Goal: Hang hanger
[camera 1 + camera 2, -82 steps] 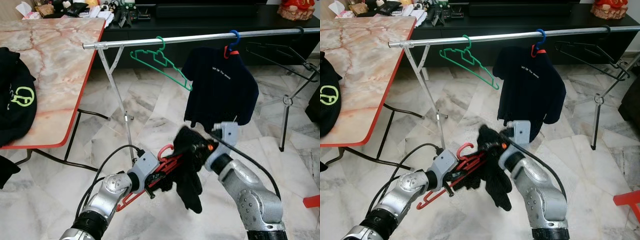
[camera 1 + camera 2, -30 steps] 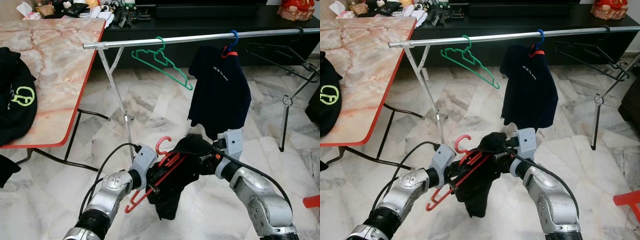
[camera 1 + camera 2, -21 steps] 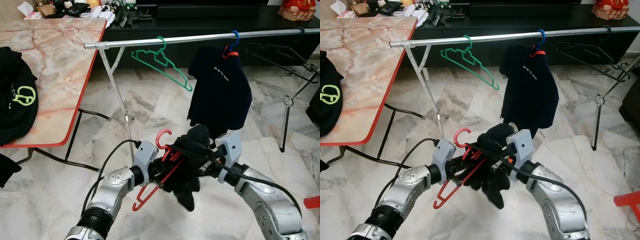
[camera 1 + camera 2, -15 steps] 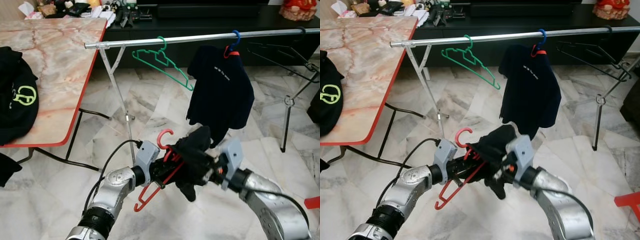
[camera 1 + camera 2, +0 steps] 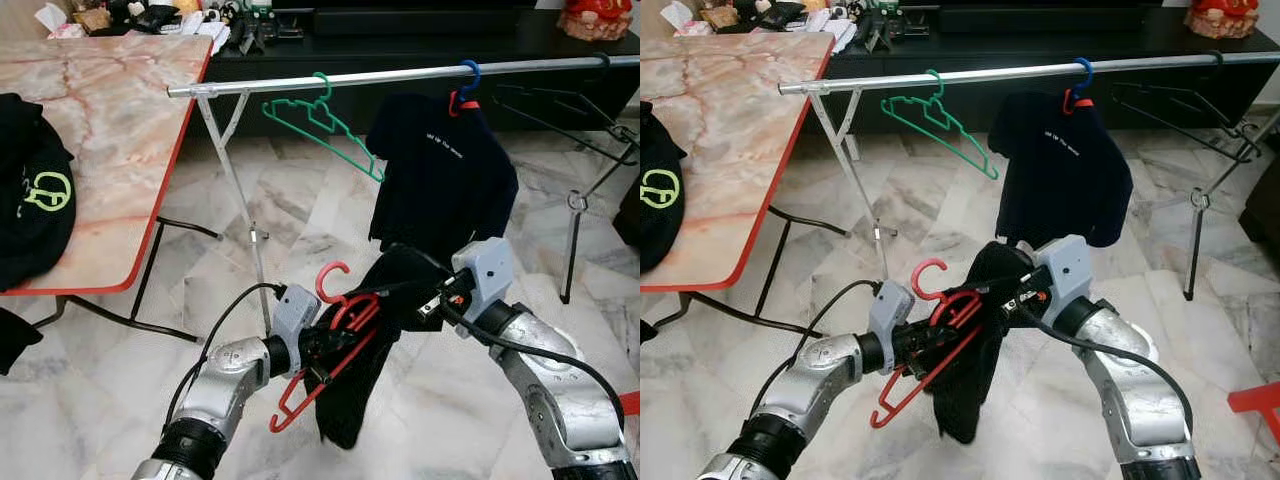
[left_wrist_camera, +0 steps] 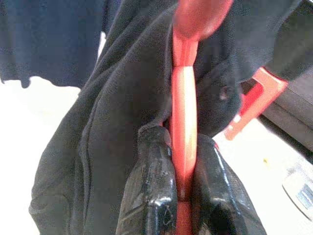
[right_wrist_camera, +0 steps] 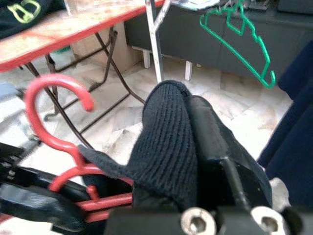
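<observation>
While the left gripper (image 5: 318,358) clamps its fingers (image 6: 151,181) on the bar of a red hanger (image 5: 335,345), the right gripper (image 5: 432,303) pinches a fold of a black garment (image 5: 365,350) that drapes over the hanger and hangs toward the marble floor (image 5: 330,215). The hanger sits low, in front of the robot, well below the rail (image 5: 400,76).

The garment looks only half on the hanger, so the step is best done by drawing the cloth across the far shoulder before any lift, keeping the hook (image 5: 333,276) pointing up.

On the rail hang a green hanger (image 5: 325,125) and a dark shirt (image 5: 440,170); the bare stretch between them is narrow. More bare rail lies right of the shirt. The counter (image 5: 110,120) edge and the rack's leg (image 5: 235,190) stand to the left.
</observation>
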`<state>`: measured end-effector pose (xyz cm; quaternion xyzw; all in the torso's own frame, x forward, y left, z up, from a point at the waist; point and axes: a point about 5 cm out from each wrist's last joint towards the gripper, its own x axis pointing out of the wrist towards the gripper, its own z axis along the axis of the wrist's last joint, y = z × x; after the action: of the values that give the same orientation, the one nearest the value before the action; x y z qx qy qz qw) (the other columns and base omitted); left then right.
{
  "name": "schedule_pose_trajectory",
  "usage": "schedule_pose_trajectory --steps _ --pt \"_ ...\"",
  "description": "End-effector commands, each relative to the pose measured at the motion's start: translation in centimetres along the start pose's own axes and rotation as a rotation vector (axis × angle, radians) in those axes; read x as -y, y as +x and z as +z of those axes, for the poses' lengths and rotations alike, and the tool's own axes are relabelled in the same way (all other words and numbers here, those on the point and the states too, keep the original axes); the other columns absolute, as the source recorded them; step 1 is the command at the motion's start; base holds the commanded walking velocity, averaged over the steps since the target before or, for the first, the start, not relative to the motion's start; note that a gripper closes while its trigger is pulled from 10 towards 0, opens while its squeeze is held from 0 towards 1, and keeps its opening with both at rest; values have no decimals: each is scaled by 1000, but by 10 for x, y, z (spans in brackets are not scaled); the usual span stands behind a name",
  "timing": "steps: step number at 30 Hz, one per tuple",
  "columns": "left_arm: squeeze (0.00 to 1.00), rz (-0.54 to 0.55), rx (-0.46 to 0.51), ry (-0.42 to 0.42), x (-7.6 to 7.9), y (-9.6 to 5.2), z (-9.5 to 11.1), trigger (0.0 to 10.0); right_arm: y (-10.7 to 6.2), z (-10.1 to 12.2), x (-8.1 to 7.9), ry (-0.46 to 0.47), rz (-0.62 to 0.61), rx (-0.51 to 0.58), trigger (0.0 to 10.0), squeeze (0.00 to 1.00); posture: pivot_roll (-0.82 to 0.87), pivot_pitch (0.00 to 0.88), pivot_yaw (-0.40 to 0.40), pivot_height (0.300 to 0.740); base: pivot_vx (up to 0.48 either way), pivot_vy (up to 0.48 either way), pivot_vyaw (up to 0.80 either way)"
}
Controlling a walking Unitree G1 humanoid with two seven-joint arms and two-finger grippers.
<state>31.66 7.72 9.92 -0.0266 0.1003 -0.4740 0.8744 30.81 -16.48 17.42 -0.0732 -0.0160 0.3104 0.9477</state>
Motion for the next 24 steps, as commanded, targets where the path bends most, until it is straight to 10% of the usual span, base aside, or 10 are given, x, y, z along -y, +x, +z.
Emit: schedule_pose_trajectory --steps 1,16,24 --pt "0 -45 -16 -20 6 0 -5 10000 -1 3 1 -28 24 14 10000 0 -80 209 29 740 0 0 0" --pt "0 -130 23 -103 16 -2 2 10000 -16 6 -28 -79 480 -11 10000 0 -82 215 32 740 0 0 0" --pt "0 -70 -2 -86 8 -4 0 10000 -33 -4 -27 -50 490 -49 10000 0 -73 214 32 740 0 0 0"
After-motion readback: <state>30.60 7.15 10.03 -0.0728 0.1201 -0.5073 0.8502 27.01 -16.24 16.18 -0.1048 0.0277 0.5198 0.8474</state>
